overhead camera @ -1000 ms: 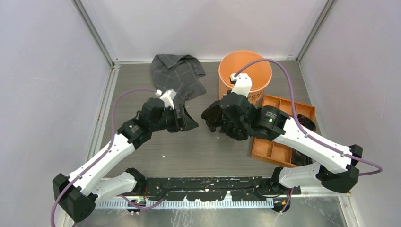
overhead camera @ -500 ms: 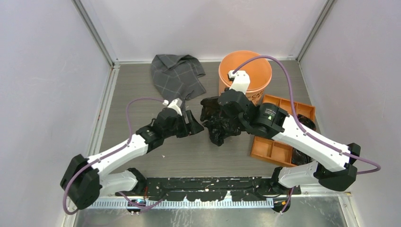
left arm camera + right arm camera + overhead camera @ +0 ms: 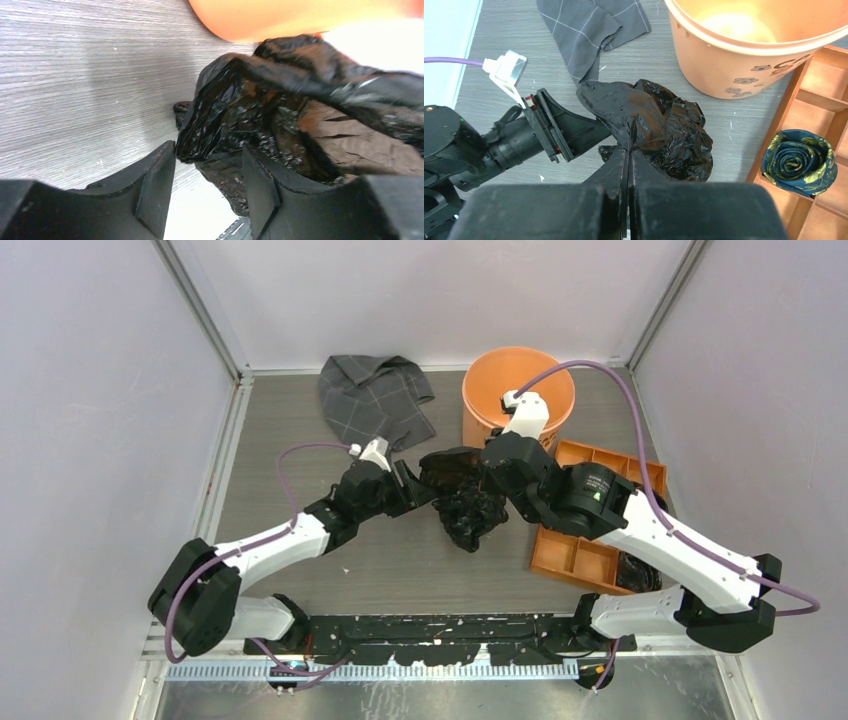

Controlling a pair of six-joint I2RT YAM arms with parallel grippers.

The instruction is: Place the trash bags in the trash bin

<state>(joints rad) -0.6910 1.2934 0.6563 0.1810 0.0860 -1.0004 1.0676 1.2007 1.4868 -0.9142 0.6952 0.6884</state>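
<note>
A crumpled glossy black trash bag (image 3: 468, 502) hangs above the table just left of the orange trash bin (image 3: 505, 368). My right gripper (image 3: 478, 472) is shut on a fold of the bag (image 3: 659, 130) and holds it lifted, as the right wrist view shows (image 3: 629, 150). My left gripper (image 3: 418, 486) is open at the bag's left side; in the left wrist view (image 3: 209, 165) the bag's lower edge (image 3: 280, 125) hangs by the tips of the spread fingers. The bin (image 3: 744, 45) stands upright, its mouth open.
A grey checked cloth (image 3: 375, 400) lies at the back, left of the bin. A flat orange tray (image 3: 585, 550) with compartments lies at the right, with a rolled dark blue tie (image 3: 800, 160) in one compartment. Walls enclose the table on three sides.
The right gripper has kept hold of the lifted bag and barely moved. The left gripper has stretched right to the bag's left side.
</note>
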